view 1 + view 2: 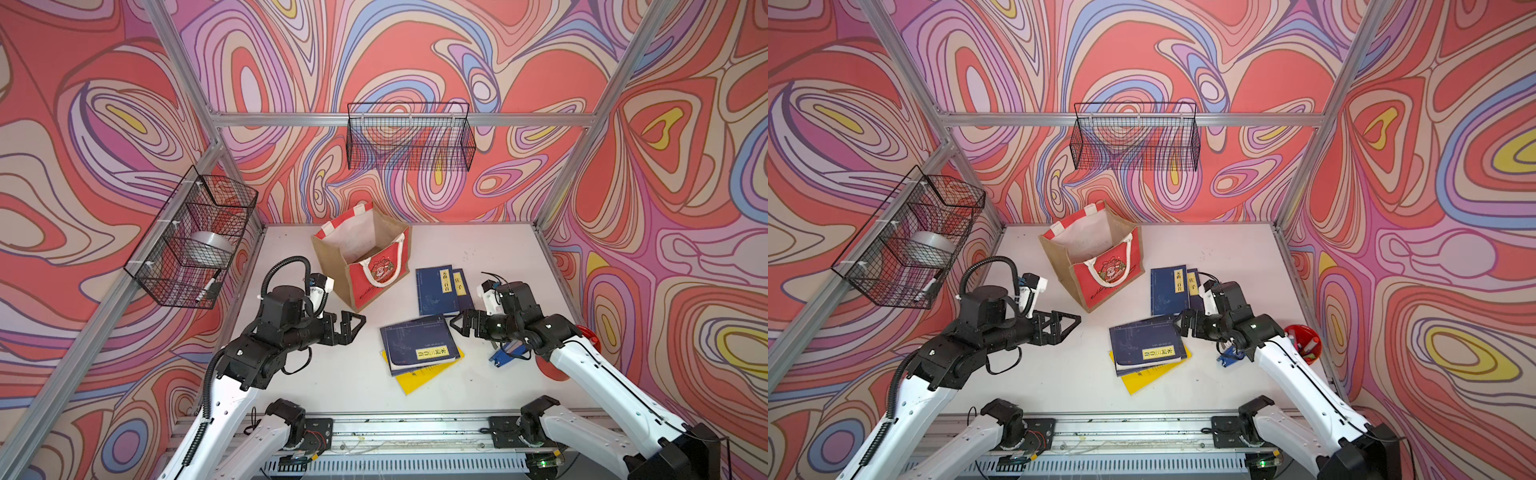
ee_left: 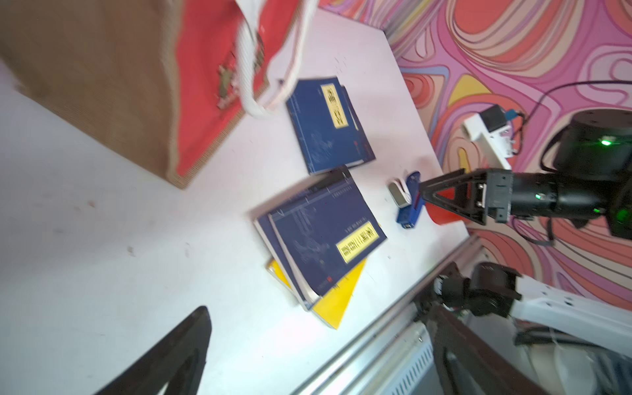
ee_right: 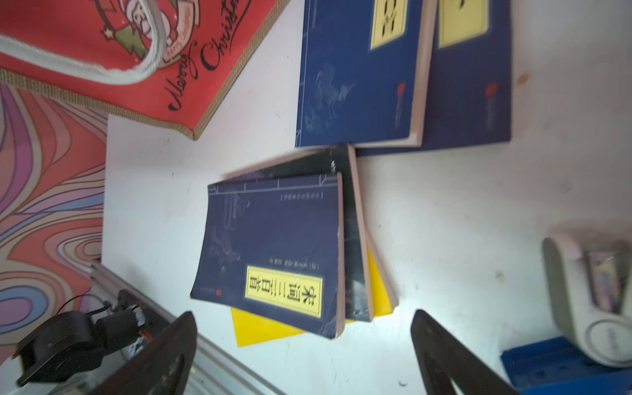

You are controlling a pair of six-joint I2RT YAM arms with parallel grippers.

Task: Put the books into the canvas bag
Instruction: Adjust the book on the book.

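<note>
Basically, right gripper [image 1: 457, 322], spread and empty, hung just off the right far corner of the three-book stack [image 1: 417, 347]; left gripper [image 1: 353, 326] was also spread, farther off. Canvas bag [image 1: 361, 253] stood far-left.

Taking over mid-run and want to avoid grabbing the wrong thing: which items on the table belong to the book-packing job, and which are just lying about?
Job:
- stack of three books, yellow one at the bottom
- two navy books, overlapping
- canvas bag, upright, open

Lying about:
- blue stapler
- red cup of pens
- wire baskets
</note>
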